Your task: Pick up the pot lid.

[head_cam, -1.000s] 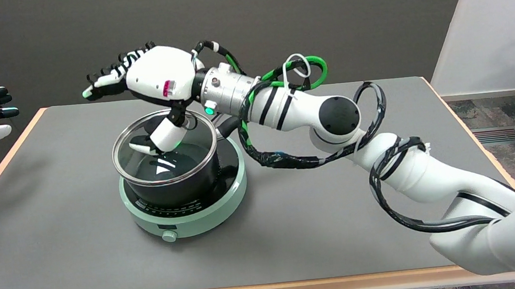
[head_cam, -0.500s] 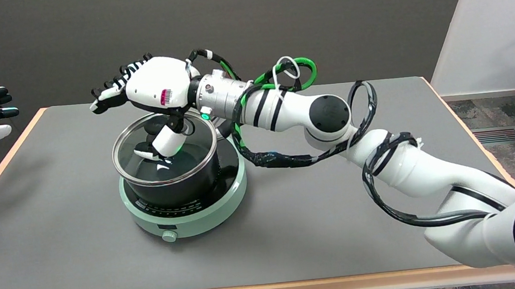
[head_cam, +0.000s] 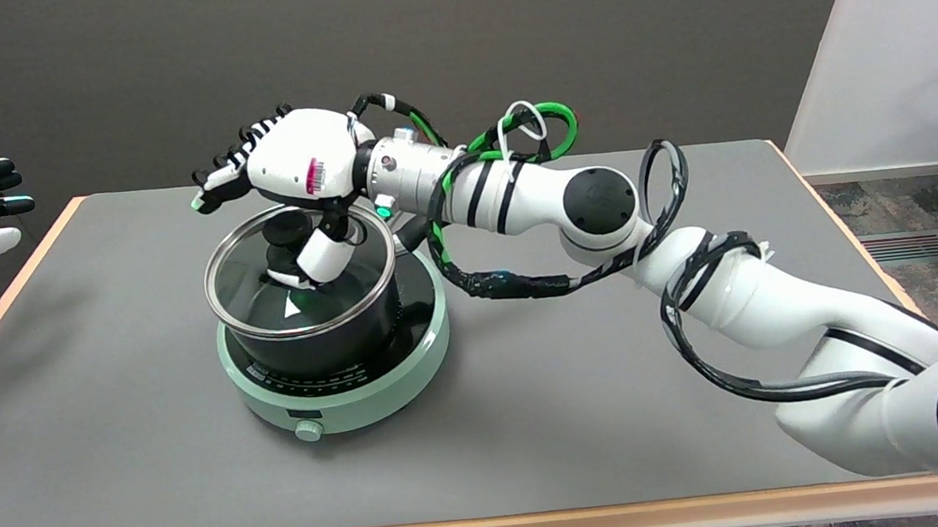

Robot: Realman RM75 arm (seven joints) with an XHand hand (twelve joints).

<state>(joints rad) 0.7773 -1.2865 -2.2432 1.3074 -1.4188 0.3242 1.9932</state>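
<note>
Since a second ago the right hand (head_cam: 300, 166) has shifted right and nearer the round glass pot lid (head_cam: 299, 273), whose black knob (head_cam: 287, 229) now shows. The hand hovers palm down over the lid's far side, fingers spread forward, thumb angled down beside the knob, holding nothing. The lid sits on the black pot (head_cam: 312, 334) atop the mint-green round cooker (head_cam: 342, 388), mid-left on the grey bench (head_cam: 576, 391), with open surface all around.
</note>
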